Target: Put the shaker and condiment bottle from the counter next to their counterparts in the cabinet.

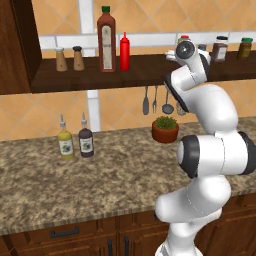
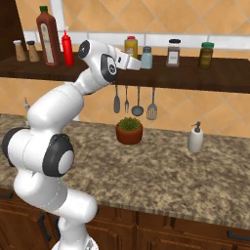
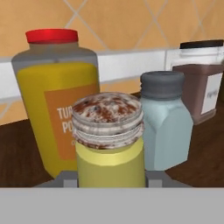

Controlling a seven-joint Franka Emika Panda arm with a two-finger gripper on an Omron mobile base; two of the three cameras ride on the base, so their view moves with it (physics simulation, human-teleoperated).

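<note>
Hand view: pincer point(image 3: 111, 183) pinching yellow-green cylindrical shaker point(image 3: 109, 148), speckled cap; pale blue shaker point(image 3: 166, 127) just right; turmeric jar point(image 3: 52, 100) behind.

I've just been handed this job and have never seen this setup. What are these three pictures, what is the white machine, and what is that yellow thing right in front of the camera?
The white machine is a robot arm with a two-finger gripper, raised to the cabinet shelf. Two pictures come from cameras behind the arm, to its left and right; the third looks out from the hand itself. There the yellow-green shaker sits between the fingers, so the gripper is shut on it. Behind it stand a big yellow jar, a pale blue shaker and a brown jar. The red condiment bottle already stands on the shelf beside a tall dark bottle. On the counter: two spouted bottles, a potted plant and a soap dispenser.
</note>
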